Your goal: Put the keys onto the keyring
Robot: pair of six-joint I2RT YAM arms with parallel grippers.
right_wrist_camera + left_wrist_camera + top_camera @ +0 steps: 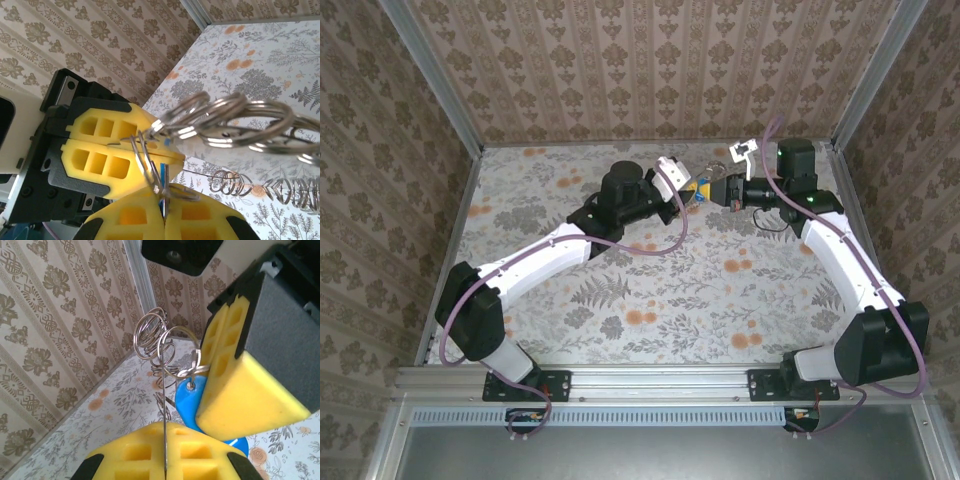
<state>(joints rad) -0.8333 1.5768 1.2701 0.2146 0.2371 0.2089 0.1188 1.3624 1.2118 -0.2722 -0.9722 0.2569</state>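
The left gripper [165, 450] has its yellow pads pressed together on a thin loop of the keyring [250, 111], which runs edge-on between them. The right gripper [165, 210] faces it, pads also pressed together, pinching the key [190, 402] by its blue head. The 2 grippers meet tip to tip in the air above the table [570, 330], close to its far edge and right of the middle.

The keyring shows as several bright wire coils fanned out between the 2 tools. Its chain [260, 186] of small links trails off below, towards the patterned tabletop. The left wrist view shows a small loop of wire crowding the top of the blue head, just beside the right gripper's pad. Whether wire has already entered the key's hole is too tangled to tell.

The step in hand looks like the threading itself: ring steadied on one side, key offered to it on the other. The next move probably calls for lining up the hole with a free end of the coil. After that, the key has to slide along the wire without either grip slipping.

No brand, label or readable writing appears on the key, the ring or the grippers.
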